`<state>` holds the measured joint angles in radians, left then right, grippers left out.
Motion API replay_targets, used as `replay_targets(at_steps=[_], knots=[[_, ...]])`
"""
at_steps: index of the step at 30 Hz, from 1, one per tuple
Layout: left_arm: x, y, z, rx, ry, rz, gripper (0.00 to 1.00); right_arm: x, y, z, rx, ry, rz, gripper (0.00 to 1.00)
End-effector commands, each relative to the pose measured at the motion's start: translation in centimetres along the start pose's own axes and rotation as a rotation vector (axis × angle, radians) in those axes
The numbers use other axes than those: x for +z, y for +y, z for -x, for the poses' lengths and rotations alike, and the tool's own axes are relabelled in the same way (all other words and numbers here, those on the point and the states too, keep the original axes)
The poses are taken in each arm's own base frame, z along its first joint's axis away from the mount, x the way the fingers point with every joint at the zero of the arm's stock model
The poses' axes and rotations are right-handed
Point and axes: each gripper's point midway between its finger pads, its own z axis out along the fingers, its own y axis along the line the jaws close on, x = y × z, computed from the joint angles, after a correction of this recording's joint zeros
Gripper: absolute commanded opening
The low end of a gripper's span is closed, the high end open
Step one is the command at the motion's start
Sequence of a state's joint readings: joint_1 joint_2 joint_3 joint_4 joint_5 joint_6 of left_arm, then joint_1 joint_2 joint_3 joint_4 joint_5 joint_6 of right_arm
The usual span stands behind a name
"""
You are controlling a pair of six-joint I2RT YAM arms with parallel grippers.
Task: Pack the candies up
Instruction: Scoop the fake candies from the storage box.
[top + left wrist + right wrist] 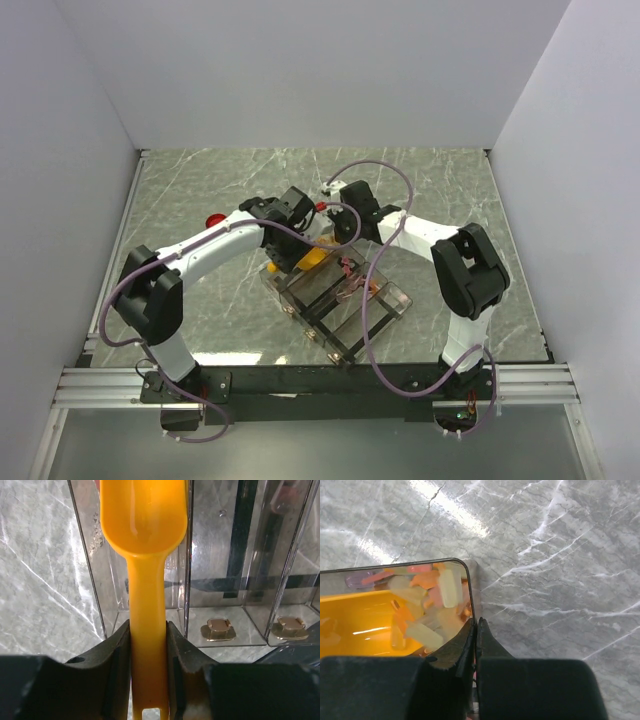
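My left gripper (148, 630) is shut on the handle of the yellow scoop (145, 520), whose bowl looks empty and points into the clear compartment box (235, 555). In the top view the left gripper (289, 238) holds the scoop (314, 258) at the box's far end. My right gripper (476, 626) is shut on the thin wall of a clear tub (470, 587) holding pink, orange and pale yellow candies (437, 605); the scoop shows through it (360, 625). In the top view the right gripper (343, 222) is beside the left one. A few candies (348, 268) lie in the box.
The clear compartment box (340, 305) lies at an angle in the table's middle, with gold latches (217, 629) along its front-left side. A flat red lid (214, 220) lies on the marble beyond the left arm. Cables loop over both arms.
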<state>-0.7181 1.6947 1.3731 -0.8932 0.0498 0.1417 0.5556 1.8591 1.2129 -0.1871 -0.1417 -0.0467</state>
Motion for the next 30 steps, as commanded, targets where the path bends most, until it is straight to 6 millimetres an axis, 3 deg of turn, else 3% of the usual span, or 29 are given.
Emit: replay_targets(at_steps=[1,9,14,17,18,22,30], knots=[[0.4,-4.1,6.9,0.035,-0.277,-0.190,0.01,0.3,5.1,0.7,0.065,-0.026,0.201,0.00],[1.8,-1.9,5.0,0.040,-0.208,-0.066,0.01,0.0,4.6,0.5,0.055,-0.024,0.181,0.00],[2.9,-2.4,6.1,0.047,-0.316,-0.080,0.01,0.1,5.8,0.8,0.082,-0.029,0.241,0.00],[3.3,-2.9,5.8,0.017,-0.377,-0.093,0.01,0.2,5.4,0.6,0.118,-0.036,0.251,0.00],[2.9,-2.8,6.8,0.012,-0.438,-0.086,0.01,0.2,5.1,0.3,0.155,-0.029,0.264,0.00],[2.4,-2.8,6.8,-0.026,-0.519,-0.074,0.01,0.4,3.8,-0.3,0.183,-0.023,0.243,0.00],[1.8,-3.4,7.2,0.010,-0.586,-0.054,0.00,0.3,4.0,0.2,0.175,-0.034,0.255,0.00]])
